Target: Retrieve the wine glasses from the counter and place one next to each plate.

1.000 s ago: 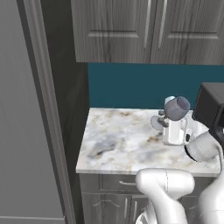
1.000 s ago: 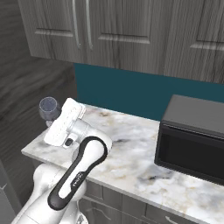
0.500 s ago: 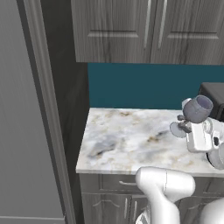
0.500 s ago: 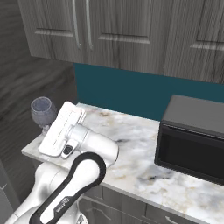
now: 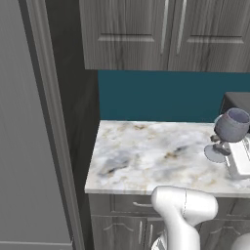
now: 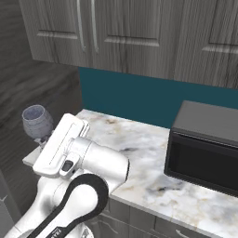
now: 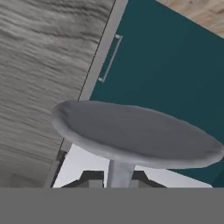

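One grey translucent wine glass point(image 5: 233, 124) hangs tilted above the right end of the marble counter point(image 5: 146, 151), its round foot lower and to the left of its bowl. My gripper point(image 5: 223, 149) is shut on its thin stem. In the right base view the wine glass point(image 6: 37, 121) sits past the counter's point(image 6: 139, 139) left end, with the gripper point(image 6: 44, 139) just below the bowl. In the hand view the wine glass's foot point(image 7: 135, 135) spreads wide above the gripper point(image 7: 119, 180). The plates are out of view.
A black microwave point(image 6: 204, 144) stands on the counter's right side, its corner point(image 5: 237, 100) close behind the glass. Dark wood upper cabinets point(image 5: 166, 34) hang above a teal backsplash point(image 5: 161, 95). A tall dark panel point(image 5: 49, 122) bounds the counter's left end.
My hand has drawn back from the counter toward the base with the glass in it, rightward in the left base view and down-left in the right one. The grip has stayed shut.
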Robot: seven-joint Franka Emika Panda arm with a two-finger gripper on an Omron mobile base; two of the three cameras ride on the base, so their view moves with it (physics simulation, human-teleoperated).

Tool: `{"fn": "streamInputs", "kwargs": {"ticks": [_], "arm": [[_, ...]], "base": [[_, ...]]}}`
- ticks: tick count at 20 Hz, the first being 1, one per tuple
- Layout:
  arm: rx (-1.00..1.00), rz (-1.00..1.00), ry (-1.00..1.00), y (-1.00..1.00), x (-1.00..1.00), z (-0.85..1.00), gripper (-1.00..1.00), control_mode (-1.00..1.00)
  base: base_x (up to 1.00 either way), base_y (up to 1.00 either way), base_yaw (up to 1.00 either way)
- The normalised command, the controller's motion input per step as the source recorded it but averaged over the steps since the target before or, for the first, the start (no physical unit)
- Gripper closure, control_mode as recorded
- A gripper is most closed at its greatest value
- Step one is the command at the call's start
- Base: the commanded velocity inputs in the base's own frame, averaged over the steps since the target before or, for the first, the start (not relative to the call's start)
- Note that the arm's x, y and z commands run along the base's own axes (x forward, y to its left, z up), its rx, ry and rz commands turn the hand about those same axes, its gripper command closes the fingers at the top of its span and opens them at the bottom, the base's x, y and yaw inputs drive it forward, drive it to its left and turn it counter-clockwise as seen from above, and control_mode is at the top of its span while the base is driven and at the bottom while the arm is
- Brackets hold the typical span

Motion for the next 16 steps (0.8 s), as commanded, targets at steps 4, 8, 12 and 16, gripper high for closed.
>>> {"fn": "streamInputs", "kwargs": {"ticks": [4, 8, 12, 16], "arm": [[0.0, -0.01, -0.06, -0.04, -0.77, 0.12, 1.0, -1.0], [0.0, -0.01, 0.0, 0.0, -0.79, 0.38, 1.0, -1.0], [0.0, 0.0, 0.0, 0.0, -0.22, 0.12, 1.0, 1.0], [0.0, 0.0, 0.0, 0.0, 0.0, 0.0, 1.0, 1.0]], "base": [[0.0, 0.0, 0.0], [0.0, 0.0, 0.0], [-0.74, 0.03, 0.0], [-1.0, 0.39, 0.0]]}}
